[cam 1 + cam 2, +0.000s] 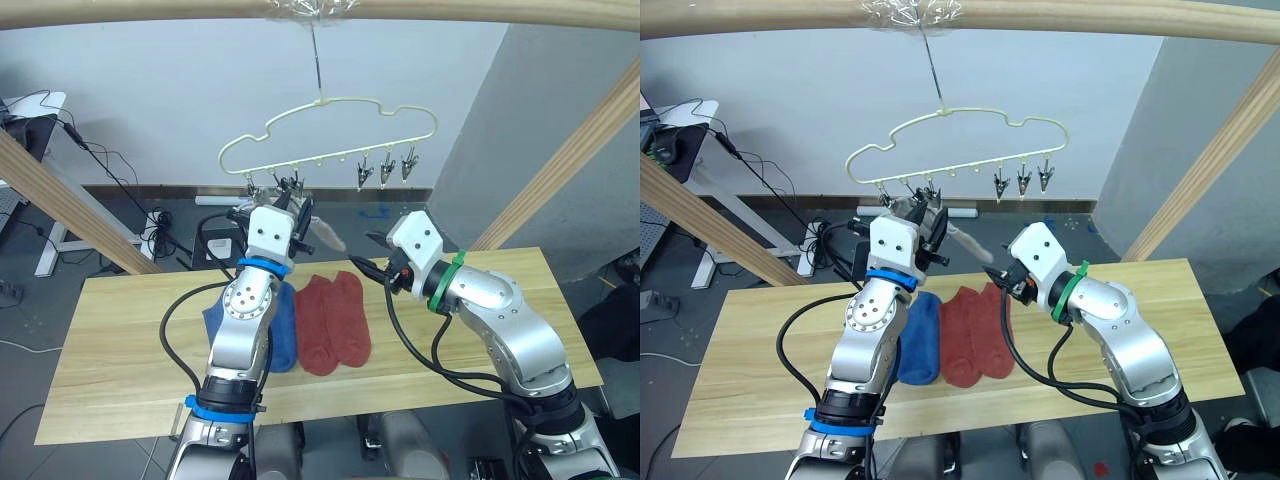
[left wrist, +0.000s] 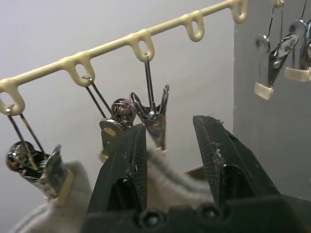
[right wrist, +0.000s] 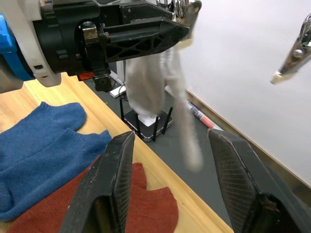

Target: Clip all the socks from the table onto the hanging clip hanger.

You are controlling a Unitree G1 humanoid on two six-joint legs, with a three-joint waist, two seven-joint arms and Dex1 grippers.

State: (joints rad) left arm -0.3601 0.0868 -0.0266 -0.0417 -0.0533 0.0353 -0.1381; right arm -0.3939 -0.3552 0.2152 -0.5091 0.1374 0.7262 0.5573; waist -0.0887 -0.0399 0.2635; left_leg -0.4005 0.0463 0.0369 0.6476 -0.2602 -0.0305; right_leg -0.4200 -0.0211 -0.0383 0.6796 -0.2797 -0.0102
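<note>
Left claw raised at the hanger's clips, a grey sock dangling just beyond it

The left gripper (image 2: pixel 170 145), its two black fingers apart, points up at the small grey metal clips (image 2: pixel 154 116) on the thin pale yellow-green wire clip hanger (image 1: pixel 330 135); one clip sits just above and between the fingertips. The soft light grey sock (image 3: pixel 155 82) hangs below that gripper, long axis downward, apparently already pinched in a clip (the bite itself is hard to see). The right gripper (image 3: pixel 170 160), fingers partly apart and holding nothing, is at about the same height and reaches toward the sock's loose end, so the left arm is nearer the clips. The blue socks (image 1: pixel 280 335) and rust-red socks (image 1: pixel 335 320) lie flat mid-table on the light yellowish wood plank table (image 1: pixel 130 330).
</note>
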